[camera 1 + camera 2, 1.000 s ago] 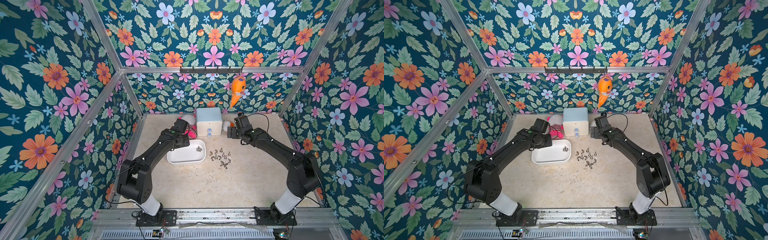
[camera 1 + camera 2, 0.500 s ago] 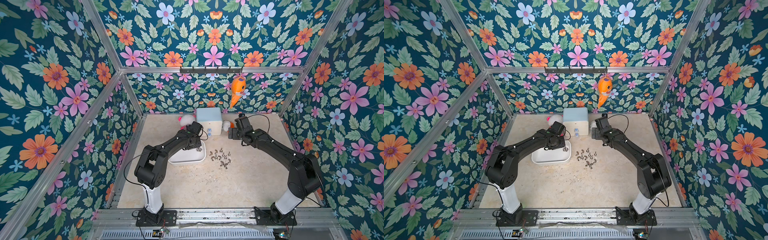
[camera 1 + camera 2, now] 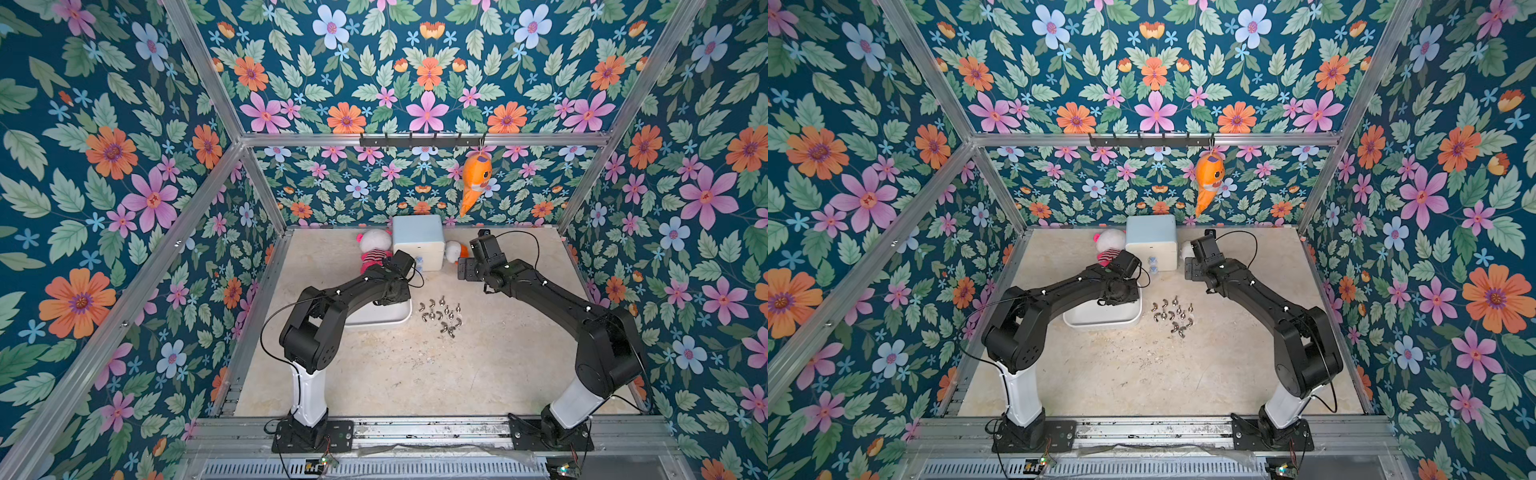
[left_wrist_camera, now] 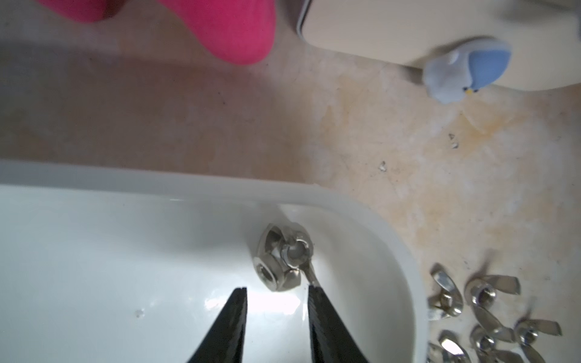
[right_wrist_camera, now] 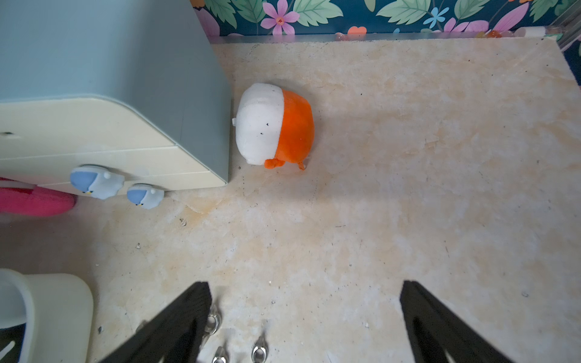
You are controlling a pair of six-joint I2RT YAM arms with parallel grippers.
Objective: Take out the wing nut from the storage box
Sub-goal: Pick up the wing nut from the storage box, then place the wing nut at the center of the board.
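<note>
The left arm is reaching forward from its base with the elbow raised and the wrist tipping down over a rounded corner of the storage box. Its jaws are standing partly open with nothing between them, and the tips are hanging just short of a clump of wing nuts lying on the box floor, one wing just beside a fingertip. The right arm is stretching toward the drawer cabinet, its jaws gaping wide and empty above the table, near the scattered pile of nuts lying outside the box.
</note>
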